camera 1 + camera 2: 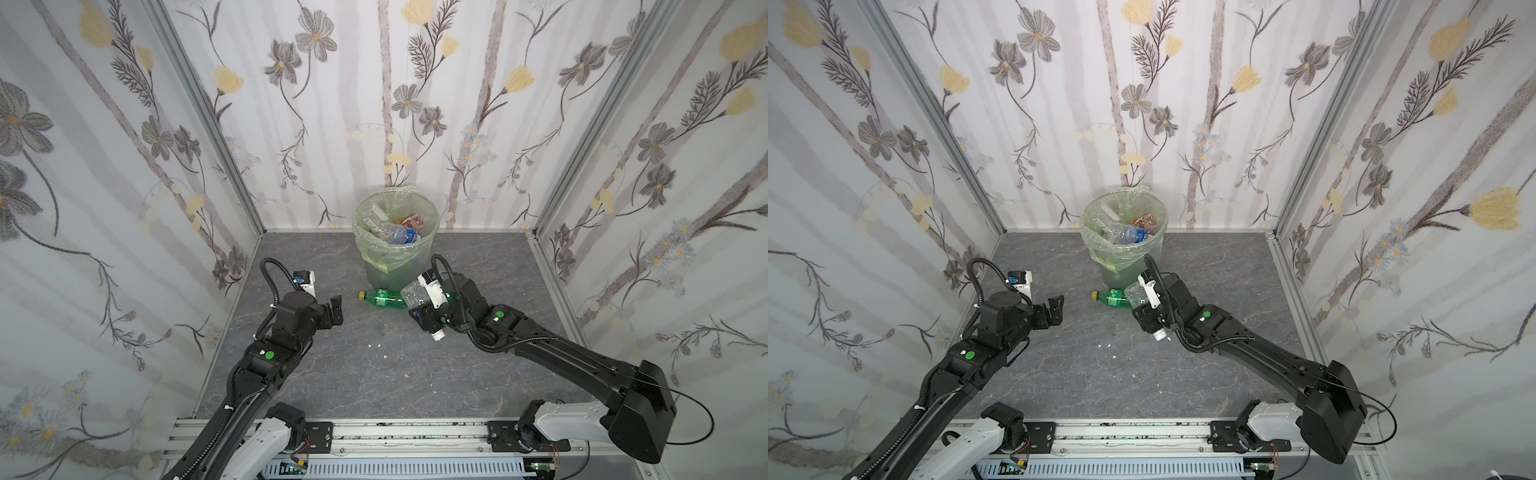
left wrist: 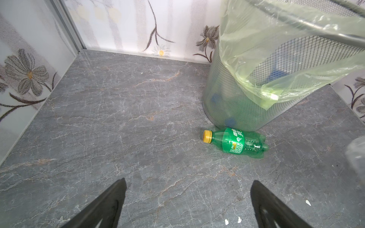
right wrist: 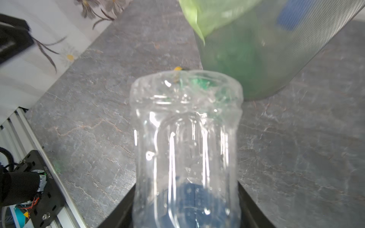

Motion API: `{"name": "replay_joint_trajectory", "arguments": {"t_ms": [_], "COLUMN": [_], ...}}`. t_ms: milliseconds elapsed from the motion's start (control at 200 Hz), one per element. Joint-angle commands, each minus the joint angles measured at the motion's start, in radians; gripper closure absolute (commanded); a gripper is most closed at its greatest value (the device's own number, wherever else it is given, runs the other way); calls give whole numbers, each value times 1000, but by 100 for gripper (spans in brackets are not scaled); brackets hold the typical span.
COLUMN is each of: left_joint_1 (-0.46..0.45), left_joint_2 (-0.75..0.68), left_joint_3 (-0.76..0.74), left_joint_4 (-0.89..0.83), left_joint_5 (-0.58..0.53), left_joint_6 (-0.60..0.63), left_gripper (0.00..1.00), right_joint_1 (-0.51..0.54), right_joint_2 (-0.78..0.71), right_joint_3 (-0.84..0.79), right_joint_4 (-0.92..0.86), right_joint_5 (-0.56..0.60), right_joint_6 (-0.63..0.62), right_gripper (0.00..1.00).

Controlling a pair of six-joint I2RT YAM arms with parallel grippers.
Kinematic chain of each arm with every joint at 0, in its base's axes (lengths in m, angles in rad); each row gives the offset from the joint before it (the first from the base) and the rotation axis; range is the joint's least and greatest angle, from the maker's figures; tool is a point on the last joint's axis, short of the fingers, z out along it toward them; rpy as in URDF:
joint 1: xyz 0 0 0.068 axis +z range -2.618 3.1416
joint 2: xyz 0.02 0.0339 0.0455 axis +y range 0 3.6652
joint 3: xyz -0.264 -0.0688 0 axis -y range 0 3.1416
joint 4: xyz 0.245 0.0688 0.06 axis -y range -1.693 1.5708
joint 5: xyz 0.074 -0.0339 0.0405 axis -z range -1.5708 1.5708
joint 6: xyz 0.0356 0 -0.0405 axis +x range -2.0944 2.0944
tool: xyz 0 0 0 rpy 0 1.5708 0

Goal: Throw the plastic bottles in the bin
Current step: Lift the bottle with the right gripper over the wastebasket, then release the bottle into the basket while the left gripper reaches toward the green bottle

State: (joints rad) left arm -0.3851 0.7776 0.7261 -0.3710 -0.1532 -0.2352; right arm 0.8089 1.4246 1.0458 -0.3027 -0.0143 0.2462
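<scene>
Right tool (image 1: 419, 311) is clamped on a clear bottle (image 3: 185, 138), apparently near its neck, base toward the bin (image 1: 361, 235) by the back wall. A green bottle (image 2: 235, 143) lies at the bin's foot. Left tool (image 2: 187, 183) gapes wide over bare counter (image 2: 118, 118).

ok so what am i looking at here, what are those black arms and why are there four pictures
These are two robot arms, each ending in a pincer. Two pictures look down from above, nearly the same view; the others come from a camera on each wrist. On the grey floor stands a mesh bin lined with a green bag, with bottles inside. A green bottle lies on its side next to it. The right gripper is shut on a clear bottle; the left gripper is open and empty.
</scene>
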Motion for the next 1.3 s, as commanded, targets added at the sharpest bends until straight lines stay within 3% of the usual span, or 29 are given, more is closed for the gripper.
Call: {"name": "replay_joint_trajectory", "arguments": {"t_ms": [0, 145, 220, 280, 365, 420, 534, 769, 919, 1294], "left_joint_1": [0, 0, -1, -1, 2, 2, 2, 1, 1, -5], "left_joint_2": [10, 21, 21, 21, 23, 22, 22, 49, 94, 327], "left_joint_3": [15, 22, 22, 21, 22, 24, 22, 28, 49, 75], "left_joint_4": [48, 58, 61, 63, 62, 63, 63, 63, 63, 80], "left_joint_5": [8, 24, 30, 35, 43, 57, 72, 159, 236, 438], "left_joint_6": [2, -3, -11, -16, -32, -40, -42, 35, 110, 536], "left_gripper": [0, 0, 0, 0, 0, 0, 0, 0, 0, 5], "right_joint_1": [-3, -79, -136, -167, -179, -178, -174, -163, -169, -237], "right_joint_2": [-5, 177, 352, 494, 627, 641, 572, 304, 144, -146], "right_joint_3": [132, 493, 736, 965, 1234, 1289, 1191, 703, 496, 152], "right_joint_4": [-68, -90, -77, -106, -183, -205, -195, 2, 80, 200], "right_joint_5": [83, 93, 123, 149, 143, 134, 110, 75, 54, 5], "right_joint_6": [-87, -124, -107, -100, -98, -96, -102, -118, -93, -32], "right_gripper": [49, 52, 20, 6, 1, 0, 0, 1, 1, 0]}}
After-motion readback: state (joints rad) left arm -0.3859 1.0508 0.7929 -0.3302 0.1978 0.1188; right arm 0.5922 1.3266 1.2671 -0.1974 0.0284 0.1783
